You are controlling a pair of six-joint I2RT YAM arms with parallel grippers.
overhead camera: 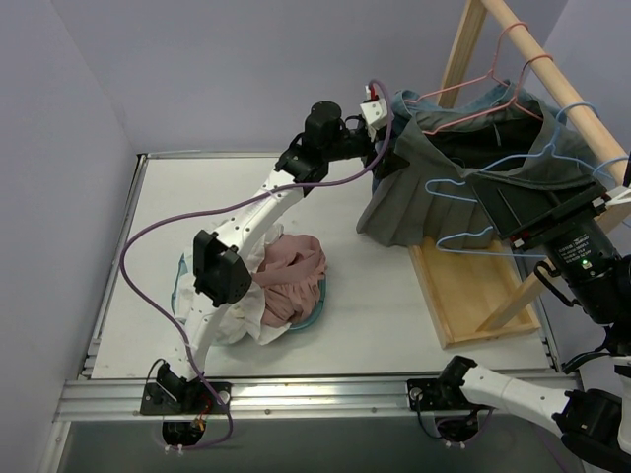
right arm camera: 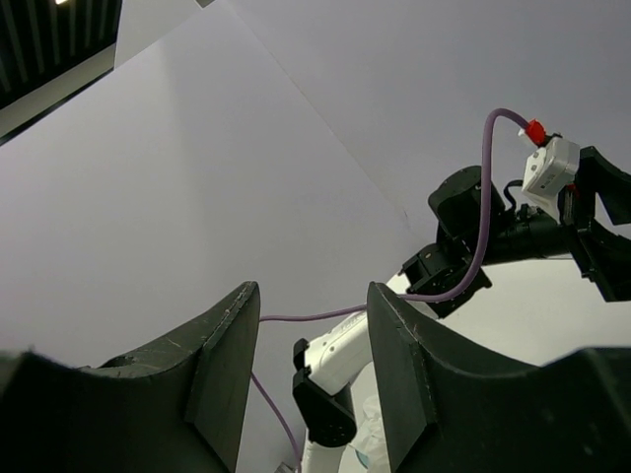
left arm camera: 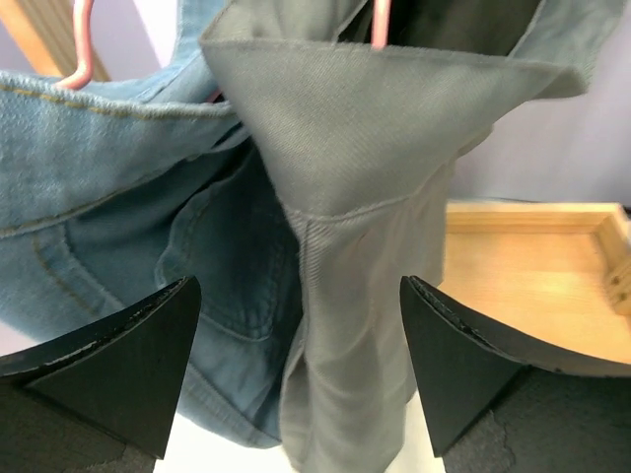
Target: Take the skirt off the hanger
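Note:
The grey pleated skirt [overhead camera: 419, 192] hangs from a pink hanger [overhead camera: 471, 106] on the wooden rack and drapes down toward the table. My left gripper [overhead camera: 381, 155] is at the skirt's left edge. In the left wrist view the gripper [left arm camera: 299, 286] stands wide open, with the skirt's folded waistband [left arm camera: 365, 128] hanging ahead of the gap and the pink hanger [left arm camera: 378, 25] above it. A denim garment [left arm camera: 89, 168] hangs just left of the skirt. My right gripper [overhead camera: 490, 197] is raised by the rack. In its own view the right gripper [right arm camera: 312, 288] is open with nothing between its fingers.
Light blue wire hangers [overhead camera: 463, 187] hang beside the skirt, close to my right gripper. The rack's wooden rail [overhead camera: 552, 71] and base tray [overhead camera: 473, 291] fill the right side. A pile of pink [overhead camera: 294, 268] and white [overhead camera: 237, 317] clothes lies by my left arm.

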